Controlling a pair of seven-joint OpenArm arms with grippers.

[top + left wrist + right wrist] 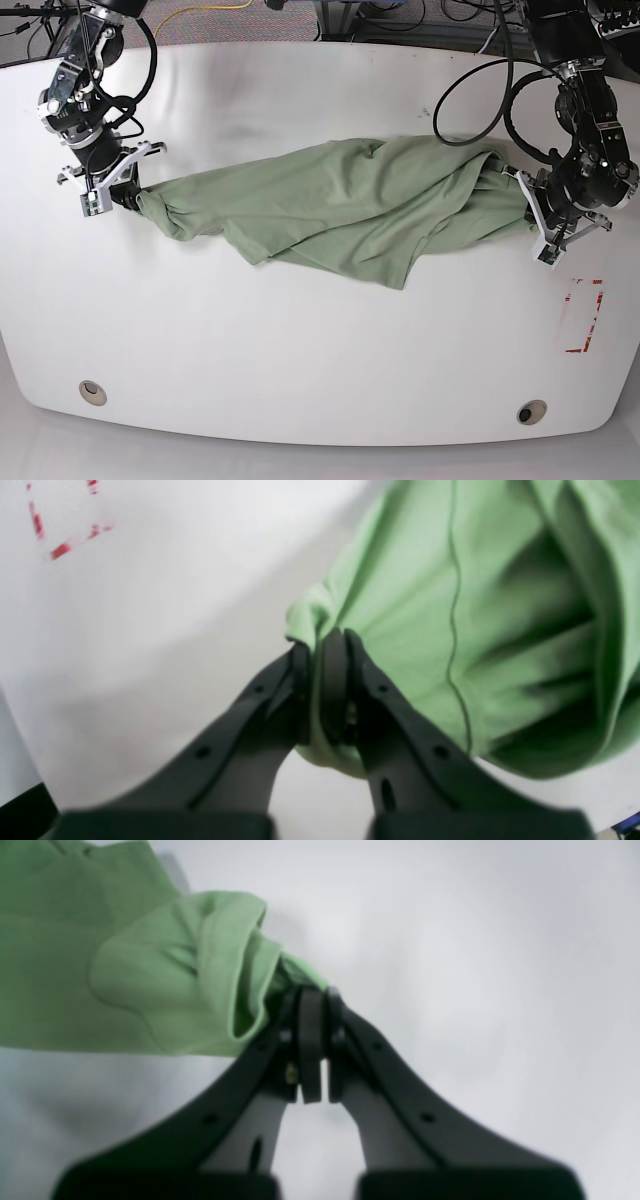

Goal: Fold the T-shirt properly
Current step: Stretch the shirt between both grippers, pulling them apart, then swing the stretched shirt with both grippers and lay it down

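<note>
A: Starting at the left of the base view, what do you see?

B: The right end effector [128, 192] is clamped fully closed on a bunched end of the T-shirt [340, 205]. In its wrist view the fabric runs straight into the closed jaws, with a rolled sleeve-like fold just beside them.

A: And the middle?

B: The shirt is strung across the white tabletop [300, 350] between the 2 arms, twisted and creased, with a loose flap hanging toward the near edge. No collar or logo is visible, so I cannot tell which side faces up.

A: The right of the view?

B: The left end effector [532, 208] is also clamped closed, pinching cloth beside a seam line. Red dashed marks [585, 315] sit on the tabletop near it.

A: So what step is this?

B: I judge it as spreading the shirt out before any fold. To do it well, both arms should pull apart evenly and keep the cloth low, so the twist works out rather than tightening. The grips look like gathered bunches, not clean corners, so the flap in the middle may stay doubled under. Laying it down slowly, then regripping at hem or shoulders, would likely give a flatter start.
</note>
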